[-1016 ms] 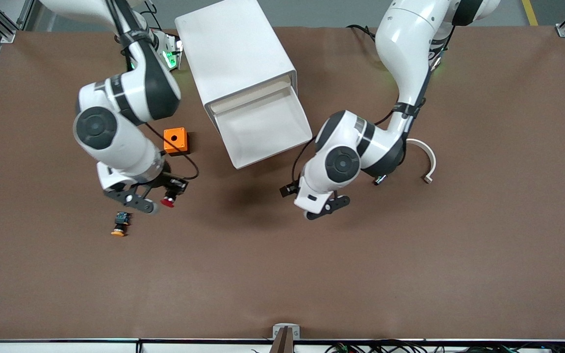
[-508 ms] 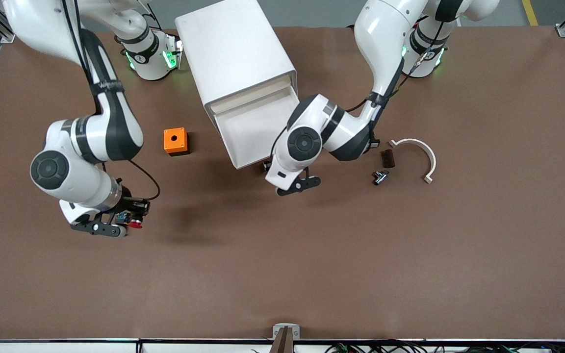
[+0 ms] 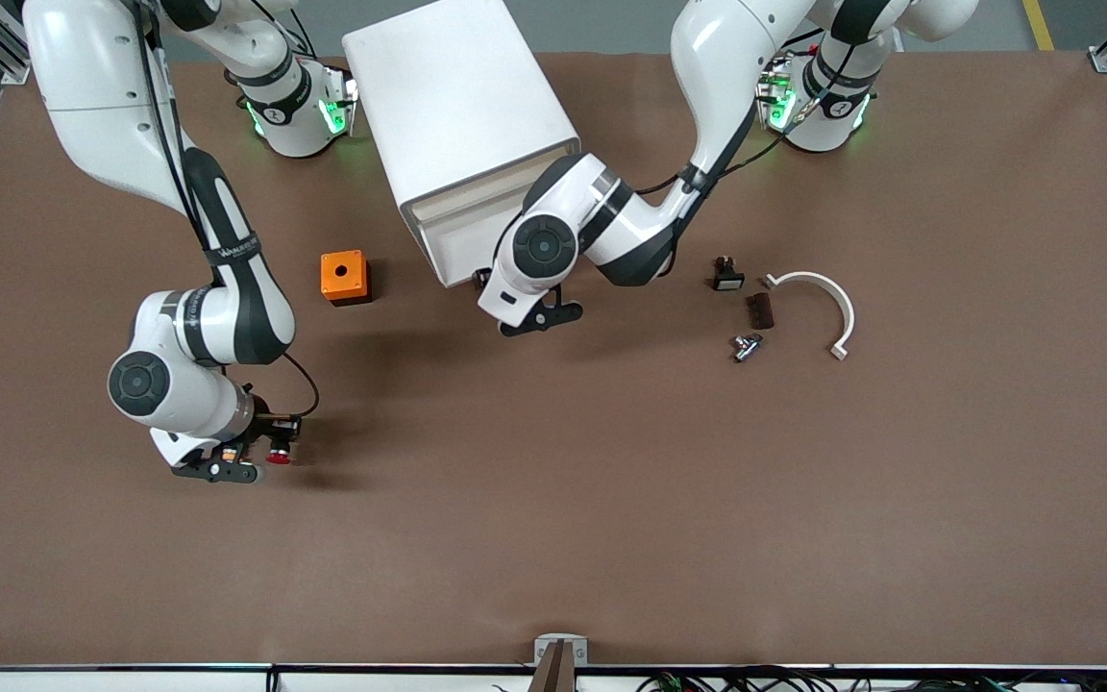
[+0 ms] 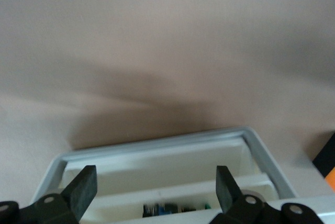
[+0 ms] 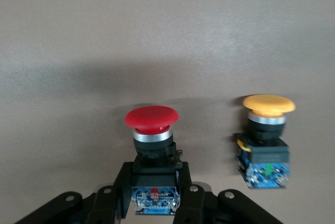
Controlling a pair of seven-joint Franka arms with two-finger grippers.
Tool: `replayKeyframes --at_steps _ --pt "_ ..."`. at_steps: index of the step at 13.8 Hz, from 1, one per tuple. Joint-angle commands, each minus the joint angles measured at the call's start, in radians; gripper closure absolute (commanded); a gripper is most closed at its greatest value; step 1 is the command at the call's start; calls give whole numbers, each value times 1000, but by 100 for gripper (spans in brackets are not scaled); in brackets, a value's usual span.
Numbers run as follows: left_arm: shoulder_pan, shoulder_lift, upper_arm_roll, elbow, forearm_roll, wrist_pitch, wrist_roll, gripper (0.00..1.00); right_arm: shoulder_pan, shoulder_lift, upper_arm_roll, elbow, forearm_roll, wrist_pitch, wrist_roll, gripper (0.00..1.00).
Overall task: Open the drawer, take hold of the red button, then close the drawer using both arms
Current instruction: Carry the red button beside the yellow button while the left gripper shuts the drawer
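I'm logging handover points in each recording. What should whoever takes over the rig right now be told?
Right gripper: shut on the red button, low over the table toward the right arm's end, beside the yellow-capped button lying there.
Left gripper: open, at the front of the drawer, which is partly open.
Cabinet: between the two bases; orange box beside it.
Done: drawer opened, red button grabbed.
Left: push the drawer fully shut; the red button is not yet released.
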Motion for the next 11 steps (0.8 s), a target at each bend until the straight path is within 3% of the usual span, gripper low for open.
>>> replayKeyframes --at_steps 1,3,5,8,11 --pt "-11 -25 -37 -37 6 -12 -29 0 -48 6 19 7 69 2 -105 97" --pt "-11 -25 -70 -40 6 -12 -56 0 -56 11 19 11 83 2 -114 89" --pt "-11 -25 -96 -42 6 -12 -86 0 -57 14 19 14 85 2 -105 46" --pt "-9 -25 -100 -40 9 -12 -92 0 -54 12 17 14 115 0 -105 0" --pt "50 -49 -63 -34 26 -12 -90 0 -49 -6 16 26 113 -14 -105 0"
